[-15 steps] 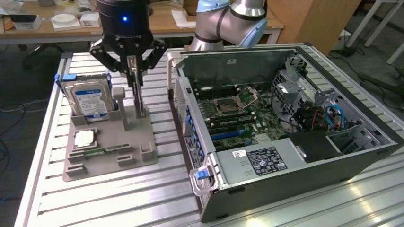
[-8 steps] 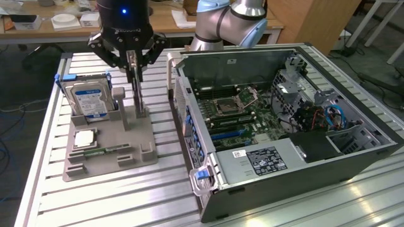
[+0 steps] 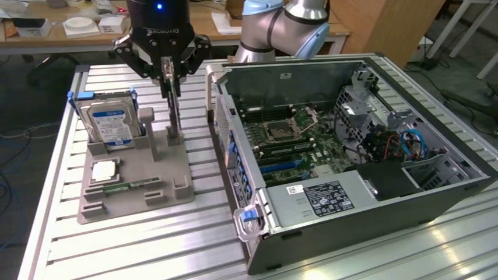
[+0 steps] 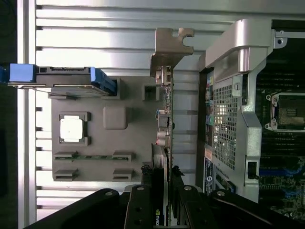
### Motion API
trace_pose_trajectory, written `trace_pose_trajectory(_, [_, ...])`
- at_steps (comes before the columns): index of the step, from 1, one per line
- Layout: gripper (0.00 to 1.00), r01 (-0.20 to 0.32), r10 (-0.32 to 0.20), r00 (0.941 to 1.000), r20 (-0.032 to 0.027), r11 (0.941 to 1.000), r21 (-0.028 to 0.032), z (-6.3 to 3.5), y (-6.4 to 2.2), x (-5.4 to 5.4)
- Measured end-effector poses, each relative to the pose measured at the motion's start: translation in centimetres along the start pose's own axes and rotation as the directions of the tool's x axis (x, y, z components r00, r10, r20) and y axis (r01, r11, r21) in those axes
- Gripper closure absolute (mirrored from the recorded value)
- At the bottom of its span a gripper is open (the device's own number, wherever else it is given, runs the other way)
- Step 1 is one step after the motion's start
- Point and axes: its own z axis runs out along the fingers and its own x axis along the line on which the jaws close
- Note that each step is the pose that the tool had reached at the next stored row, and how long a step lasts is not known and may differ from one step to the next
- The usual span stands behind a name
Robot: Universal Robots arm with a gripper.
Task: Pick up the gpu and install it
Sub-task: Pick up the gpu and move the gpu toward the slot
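The gpu (image 3: 172, 114) is a thin card seen edge-on, standing upright over the grey parts holder (image 3: 167, 175). Its lower end is at the holder's upright slot posts; I cannot tell whether it still touches them. My gripper (image 3: 169, 79) comes down from above and is shut on the card's upper edge. In the wrist view the gpu (image 4: 165, 119) runs away from the gripper (image 4: 162, 183), with a finger on each face. Its silver end bracket (image 4: 169, 45) is at the far end. The open computer case (image 3: 350, 175) lies beside the holder, on the exterior view's right, motherboard (image 3: 288, 140) exposed.
The holder also carries a silver hard drive (image 3: 109, 122) with a blue-white label, a square processor chip (image 3: 104, 170) and a narrow memory stick (image 3: 132, 186). The case's perforated rear wall (image 4: 228, 124) stands close beside the card. Everything rests on a slatted aluminium table (image 3: 155, 245).
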Motion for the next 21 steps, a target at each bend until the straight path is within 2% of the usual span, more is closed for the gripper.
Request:
trace_pose_trajectory(9, [0.74, 0.0, 0.0, 1.0, 0.0, 1.0, -0.0004, -0.82, 0.03, -0.9])
trace_pose_trajectory(21, [0.74, 0.0, 0.0, 1.0, 0.0, 1.0, -0.0004, -1.0, 0.04, -1.7])
